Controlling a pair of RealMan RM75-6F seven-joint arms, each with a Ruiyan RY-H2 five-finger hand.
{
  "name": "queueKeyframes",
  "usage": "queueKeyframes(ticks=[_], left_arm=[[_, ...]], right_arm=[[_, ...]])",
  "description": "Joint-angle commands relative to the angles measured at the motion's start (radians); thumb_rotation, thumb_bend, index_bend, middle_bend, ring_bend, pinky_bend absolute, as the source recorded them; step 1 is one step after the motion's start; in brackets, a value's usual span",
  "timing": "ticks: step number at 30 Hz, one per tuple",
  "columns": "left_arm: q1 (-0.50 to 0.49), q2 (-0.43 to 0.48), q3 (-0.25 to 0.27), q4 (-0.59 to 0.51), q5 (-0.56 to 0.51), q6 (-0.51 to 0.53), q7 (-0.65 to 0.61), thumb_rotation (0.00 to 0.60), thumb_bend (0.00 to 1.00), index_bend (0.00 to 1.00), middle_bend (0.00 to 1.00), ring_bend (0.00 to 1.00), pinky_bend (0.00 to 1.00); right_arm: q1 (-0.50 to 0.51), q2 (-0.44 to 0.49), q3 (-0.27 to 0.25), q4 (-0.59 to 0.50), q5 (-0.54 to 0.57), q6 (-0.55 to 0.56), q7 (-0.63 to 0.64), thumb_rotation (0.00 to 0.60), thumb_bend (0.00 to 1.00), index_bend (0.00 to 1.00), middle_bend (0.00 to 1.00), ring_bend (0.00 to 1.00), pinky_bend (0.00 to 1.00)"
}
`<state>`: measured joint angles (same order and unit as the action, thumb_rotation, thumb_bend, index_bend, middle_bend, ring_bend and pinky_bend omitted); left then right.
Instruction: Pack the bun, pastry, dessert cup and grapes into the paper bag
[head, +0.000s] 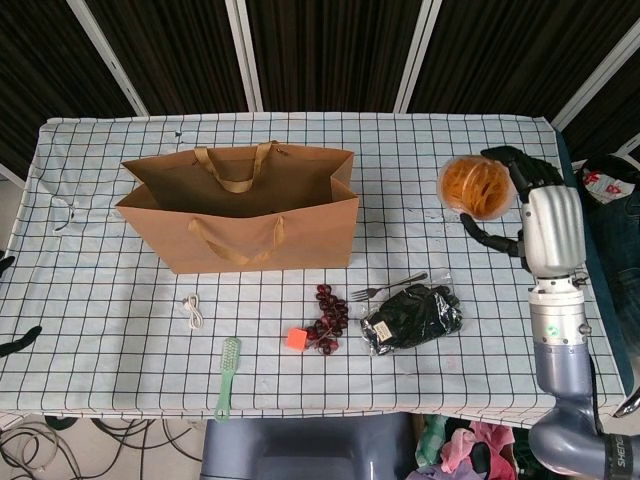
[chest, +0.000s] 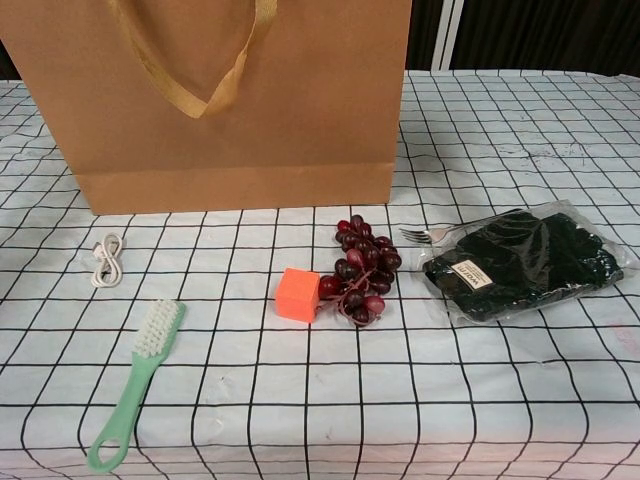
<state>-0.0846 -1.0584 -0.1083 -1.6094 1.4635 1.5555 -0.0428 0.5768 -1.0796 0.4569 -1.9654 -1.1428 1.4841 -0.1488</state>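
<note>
1. While the head view looks down on the checked tablecloth (head: 480, 150), the right hand (head: 535, 215) sits at the right edge of the frame, its dark fingers (head: 492, 235) curled around the dessert cup (head: 474, 184), which it holds lifted and tipped toward the camera so the orange filling shows. The paper bag (head: 240, 215) stands open at centre left, well apart from the cup. The grapes (head: 328, 318) lie at lower centre, touching an orange cube (head: 296, 339); a dark cloth item in a clear wrapper (head: 412, 316) lies just to their right with a fork (head: 388, 286) at its upper edge. A green brush (head: 227, 377) and a white cable (head: 193, 311) lie lower left. No bun can be made out, and the left hand's fingers show at the left edge.

2. Neither hand shows in the chest view. The bag (chest: 230, 100) fills the upper left; the grape bunch (chest: 360, 270) lies at centre, the wrapped cloth item at right.

3. The cup looks rigid, light and possibly slick, with loose filling; I would grip its wall and level it before lowering. The grapes are soft and best lifted by the stem.
</note>
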Motion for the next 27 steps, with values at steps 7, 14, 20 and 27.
queueKeyframes(ticks=[7, 14, 20, 27], left_arm=[[0.003, 0.007, -0.001, 0.001, -0.001, 0.001, -0.016, 0.600, 0.03, 0.13, 0.07, 0.00, 0.05], [0.004, 0.013, -0.003, 0.003, -0.004, 0.001, -0.030, 0.600, 0.03, 0.13, 0.07, 0.00, 0.05], [0.004, 0.017, -0.003, 0.004, -0.006, -0.002, -0.039, 0.600, 0.03, 0.13, 0.07, 0.00, 0.05], [0.003, 0.020, -0.002, 0.006, -0.005, -0.008, -0.050, 0.600, 0.03, 0.13, 0.07, 0.00, 0.05]], right_arm=[[0.186, -0.127, 0.083, 0.079, 0.056, -0.114, -0.026, 0.600, 0.35, 0.31, 0.33, 0.38, 0.28], [0.334, -0.261, 0.107, 0.159, 0.122, -0.192, -0.091, 0.600, 0.35, 0.31, 0.32, 0.38, 0.28], [0.433, -0.352, 0.120, 0.230, 0.171, -0.232, -0.140, 0.600, 0.35, 0.31, 0.32, 0.38, 0.28], [0.514, -0.432, 0.102, 0.301, 0.206, -0.276, -0.198, 0.600, 0.35, 0.30, 0.32, 0.38, 0.28]])
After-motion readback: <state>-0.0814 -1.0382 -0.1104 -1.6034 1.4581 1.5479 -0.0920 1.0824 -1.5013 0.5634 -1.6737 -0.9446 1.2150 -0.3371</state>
